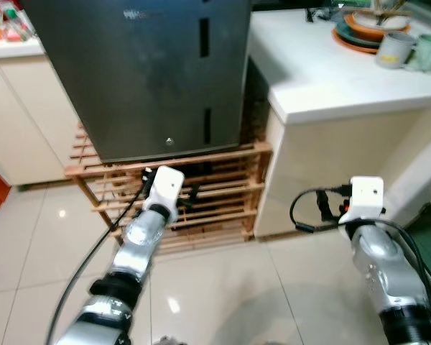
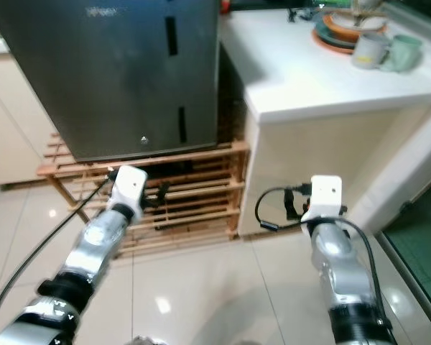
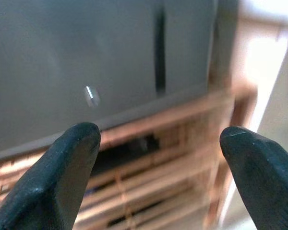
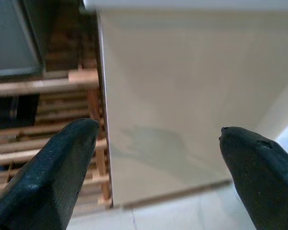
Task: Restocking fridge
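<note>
A dark grey fridge stands shut on a low wooden slatted rack, with two black vertical handle slots near its right edge. My left gripper is held low in front of the fridge's bottom edge, open and empty, facing the lower slot. The right gripper is also open and empty, and faces the cream side panel of the counter to the right of the fridge.
A white counter stands close on the fridge's right, carrying stacked plates and mugs at its far end. Cream cabinets flank the fridge on the left. Glossy tiled floor lies under both arms.
</note>
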